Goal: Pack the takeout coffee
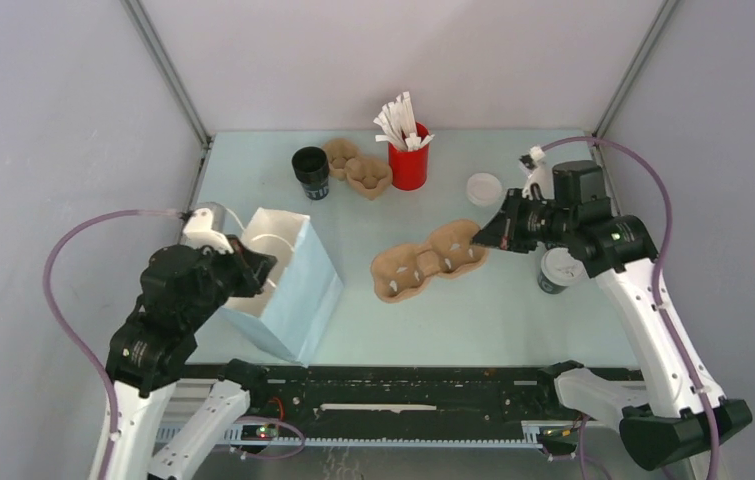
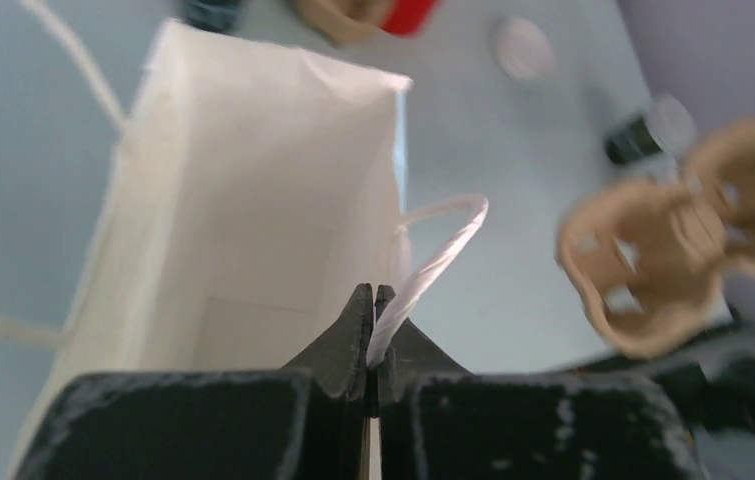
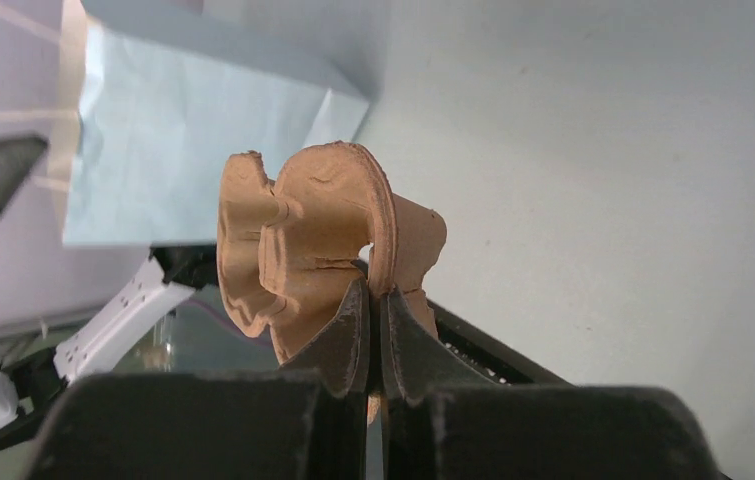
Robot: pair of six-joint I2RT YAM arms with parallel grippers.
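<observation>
The takeout coffee (image 1: 556, 270), a dark cup with a white lid, stands at the right, partly behind my right arm; the left wrist view shows it blurred (image 2: 643, 130). My right gripper (image 1: 483, 235) (image 3: 375, 290) is shut on the rim of a brown pulp cup carrier (image 1: 425, 262) (image 3: 303, 230), which hangs tilted above the table. My left gripper (image 1: 258, 270) (image 2: 373, 297) is shut on the white cord handle (image 2: 433, 260) of the open paper bag (image 1: 293, 285) (image 2: 253, 220). The bag's inside looks empty.
At the back stand a lidless black cup (image 1: 311, 172), a second pulp carrier (image 1: 358, 168) and a red holder (image 1: 409, 165) full of white sticks. A loose white lid (image 1: 483, 188) lies at the back right. Grey walls enclose the table.
</observation>
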